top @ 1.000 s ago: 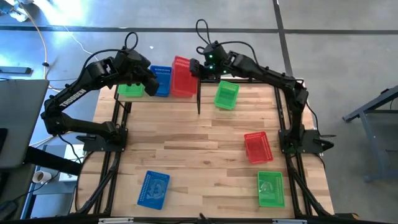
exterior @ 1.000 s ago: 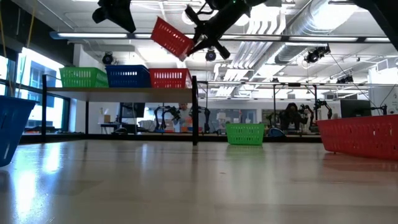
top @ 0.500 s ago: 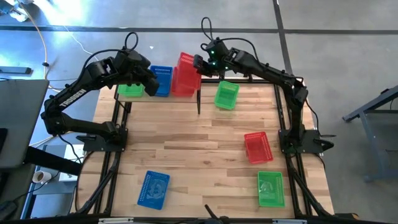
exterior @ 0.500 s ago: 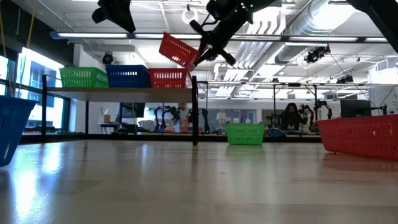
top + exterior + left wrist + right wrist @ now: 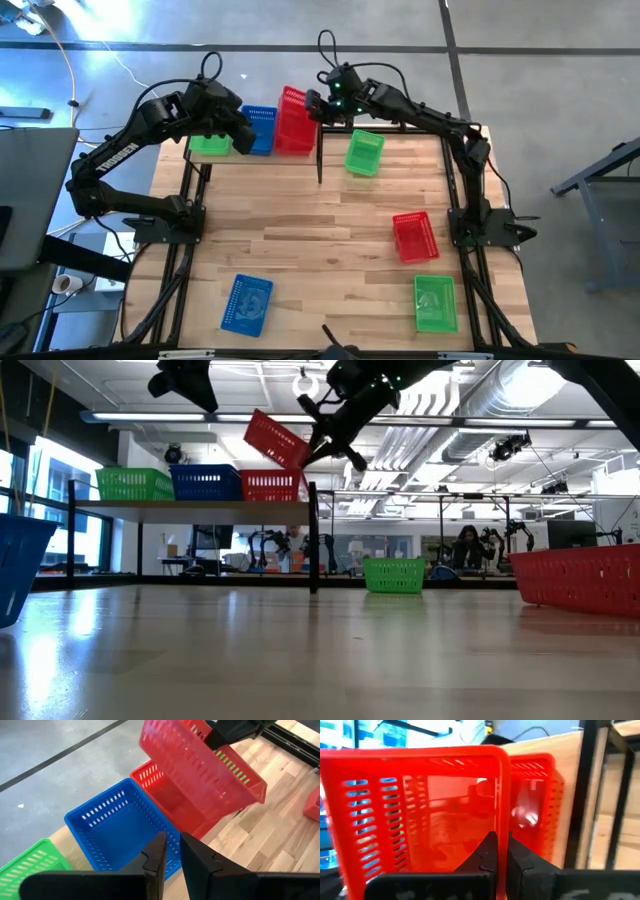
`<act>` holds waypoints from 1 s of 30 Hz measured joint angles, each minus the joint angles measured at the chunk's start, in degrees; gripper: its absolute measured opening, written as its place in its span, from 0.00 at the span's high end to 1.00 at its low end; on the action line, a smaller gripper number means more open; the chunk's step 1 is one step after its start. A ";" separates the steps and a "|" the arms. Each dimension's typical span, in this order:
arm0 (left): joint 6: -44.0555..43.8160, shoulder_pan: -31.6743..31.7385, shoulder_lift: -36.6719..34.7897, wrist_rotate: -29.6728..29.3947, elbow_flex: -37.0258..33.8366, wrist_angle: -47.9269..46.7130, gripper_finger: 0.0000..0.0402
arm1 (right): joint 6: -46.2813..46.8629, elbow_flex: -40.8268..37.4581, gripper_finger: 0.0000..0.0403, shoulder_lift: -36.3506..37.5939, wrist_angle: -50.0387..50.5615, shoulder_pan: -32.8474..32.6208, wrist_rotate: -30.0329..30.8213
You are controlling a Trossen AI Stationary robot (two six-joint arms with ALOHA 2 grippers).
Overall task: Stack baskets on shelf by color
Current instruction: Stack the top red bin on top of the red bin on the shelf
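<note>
My right gripper (image 5: 322, 438) is shut on a red basket (image 5: 277, 439) and holds it tilted in the air above the shelf (image 5: 200, 506). On the shelf stand a green basket (image 5: 133, 484), a blue basket (image 5: 205, 482) and a red basket (image 5: 273, 485), side by side on their bottoms. The held basket (image 5: 290, 118) hovers over the shelf's red one. My left gripper (image 5: 171, 851) is slightly open and touches nothing, hanging above the blue basket (image 5: 112, 827). My right gripper pinches the red basket's wall at the rim (image 5: 501, 822), one finger inside the basket and one outside. It comes from the table's right side, slanting down. The basket is lifted clear and tilted, its free end (image 5: 256, 426) higher and toward the left.
On the table lie a green basket (image 5: 364, 152) just right of the shelf's black post (image 5: 318, 160), a red basket (image 5: 414, 237), another green one (image 5: 434, 303) and a blue one (image 5: 246, 303) near the front. The middle of the table has free room.
My right gripper has brought the red basket down a little toward the red basket on the shelf, swinging slightly toward the right and back left. The basket has stayed tilted in the hold.
</note>
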State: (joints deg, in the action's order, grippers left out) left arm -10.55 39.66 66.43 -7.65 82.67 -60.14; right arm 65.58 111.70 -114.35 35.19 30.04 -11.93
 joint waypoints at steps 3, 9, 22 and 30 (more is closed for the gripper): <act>0.00 0.00 0.00 0.08 -0.07 0.02 0.89 | -0.01 0.00 1.00 -0.83 0.49 -0.02 -0.21; 0.15 -0.11 0.02 0.11 -0.13 -0.44 0.89 | -0.95 0.04 1.00 -0.97 1.82 0.09 -0.24; 0.20 -0.13 0.02 0.08 -0.15 -0.45 0.89 | -3.11 0.02 1.00 -1.02 3.21 1.18 0.33; 0.20 -0.13 0.02 0.08 -0.20 -0.44 0.89 | -4.13 0.02 0.96 -1.02 3.14 1.16 0.49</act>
State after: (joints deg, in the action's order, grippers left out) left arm -10.35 39.53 66.46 -7.57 82.48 -60.58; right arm 61.45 111.72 -115.37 38.33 31.20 -11.44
